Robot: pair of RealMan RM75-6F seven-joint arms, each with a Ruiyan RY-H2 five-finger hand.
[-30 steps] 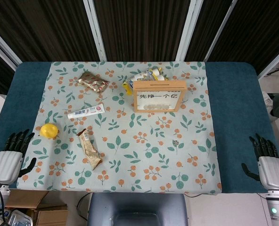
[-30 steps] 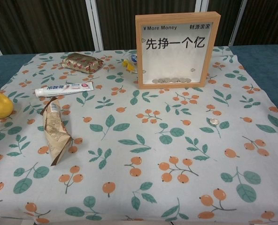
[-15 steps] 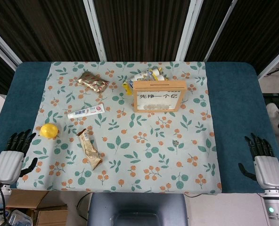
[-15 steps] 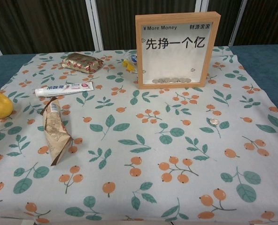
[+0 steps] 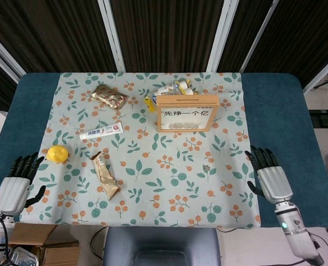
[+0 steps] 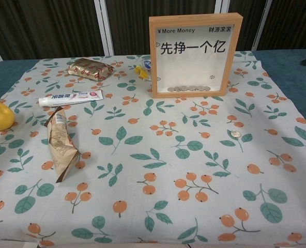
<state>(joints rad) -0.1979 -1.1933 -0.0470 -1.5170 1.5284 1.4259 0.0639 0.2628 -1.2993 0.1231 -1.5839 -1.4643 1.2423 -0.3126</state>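
R hand (image 5: 270, 177) spread, nothing held, near coin (image 5: 206, 168), L hand (image 5: 15, 185) spread, nothing held, by lemon (image 5: 57, 154)

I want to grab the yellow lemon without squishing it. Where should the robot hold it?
Hold the lemon around its round middle, coming from above with the left hand, which is nearest. It sits alone on the cloth, so fingers probably fit on both sides.

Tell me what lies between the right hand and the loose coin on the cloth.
Nothing: in the head view only bare floral cloth separates the right hand from the coin. The chest view shows the coin but only the fingertips of the hand.
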